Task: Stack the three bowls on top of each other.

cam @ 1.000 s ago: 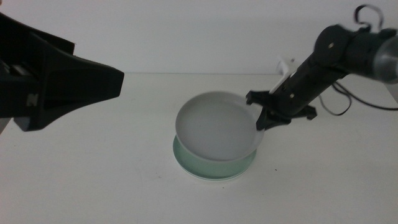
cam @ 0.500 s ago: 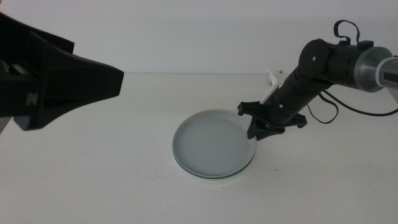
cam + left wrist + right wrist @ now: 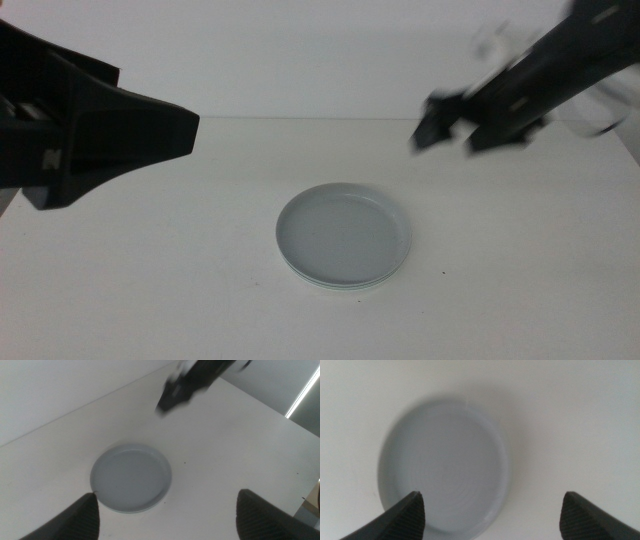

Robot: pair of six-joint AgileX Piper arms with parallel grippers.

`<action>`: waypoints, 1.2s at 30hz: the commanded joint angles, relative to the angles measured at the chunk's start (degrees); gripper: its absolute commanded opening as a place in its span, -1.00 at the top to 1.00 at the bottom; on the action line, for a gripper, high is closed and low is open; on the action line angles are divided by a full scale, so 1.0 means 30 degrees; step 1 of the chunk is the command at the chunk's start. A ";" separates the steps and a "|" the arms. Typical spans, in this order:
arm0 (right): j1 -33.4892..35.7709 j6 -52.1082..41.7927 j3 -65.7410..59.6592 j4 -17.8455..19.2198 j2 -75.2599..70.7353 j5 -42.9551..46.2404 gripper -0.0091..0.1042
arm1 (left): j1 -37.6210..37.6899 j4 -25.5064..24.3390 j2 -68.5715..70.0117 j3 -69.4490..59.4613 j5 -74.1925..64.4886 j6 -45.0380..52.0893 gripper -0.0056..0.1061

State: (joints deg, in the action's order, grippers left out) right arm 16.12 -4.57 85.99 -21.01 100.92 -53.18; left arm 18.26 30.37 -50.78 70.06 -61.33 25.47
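Observation:
The grey bowl lies flat on top of a stack in the middle of the table. Only a thin pale rim of the bowls under it shows at the near edge; the white and mint green bowls are otherwise hidden. The grey bowl also shows in the left wrist view and the right wrist view. My right gripper is blurred, up and to the right of the stack, open and empty. My left gripper hangs high at the left, open and empty.
The white table surrounds the stack, with its back edge against a pale wall. The right arm's gripper shows blurred in the left wrist view.
The right gripper lowered the tilted grey bowl flat onto the stack, let go, and rose up and back to the right. The left arm has not moved.

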 commanded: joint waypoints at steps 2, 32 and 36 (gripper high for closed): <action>-0.1265 -0.0394 0.0110 0.1383 -0.3739 -0.0347 -0.78 | 0.0005 0.0009 0.0077 -0.0057 0.0244 -0.0055 -0.78; -0.0971 0.4046 -0.9349 0.7741 -1.6007 0.7198 -0.78 | -0.0039 -0.1027 0.0440 -0.0178 0.0362 -0.0055 -0.78; -0.0971 0.4046 -0.9349 0.7741 -1.6007 0.7198 -0.78 | -0.1011 -0.4386 0.1698 -0.1288 0.2417 -0.3398 -0.78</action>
State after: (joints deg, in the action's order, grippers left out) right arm 13.10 7.47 58.07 1.43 53.07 -32.16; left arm 16.30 20.74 -47.33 67.40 -56.90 20.12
